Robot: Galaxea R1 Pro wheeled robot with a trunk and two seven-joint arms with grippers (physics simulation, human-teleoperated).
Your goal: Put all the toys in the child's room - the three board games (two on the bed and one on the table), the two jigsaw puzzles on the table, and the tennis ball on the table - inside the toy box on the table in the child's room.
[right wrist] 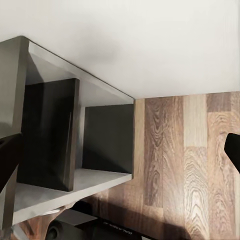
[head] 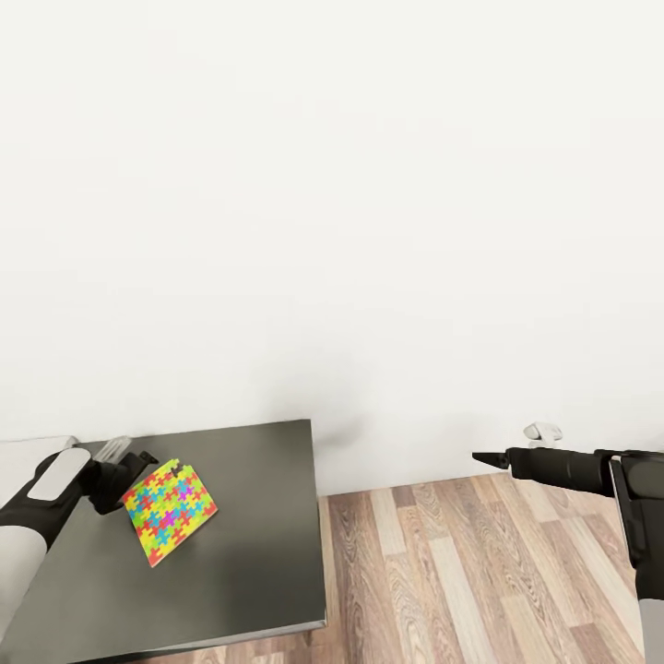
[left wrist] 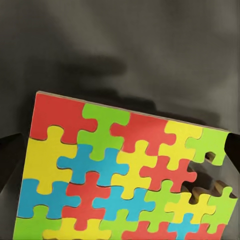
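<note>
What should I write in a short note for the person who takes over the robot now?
Left gripper: open and empty, over one jigsaw puzzle lying on the dark grey cabinet top.
Right gripper: empty, out over the wood floor; its fingertips are wide apart, so it is open.
Done: the left gripper is over this puzzle.
Left: pick it up, carry it to the toy box and put it in. The other toys' state cannot be judged from here.

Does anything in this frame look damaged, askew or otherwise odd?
The multicoloured square jigsaw slab under the open left gripper lies askew on the dark grey cabinet top. The left wrist view shows a gap with missing pieces at one edge.
</note>
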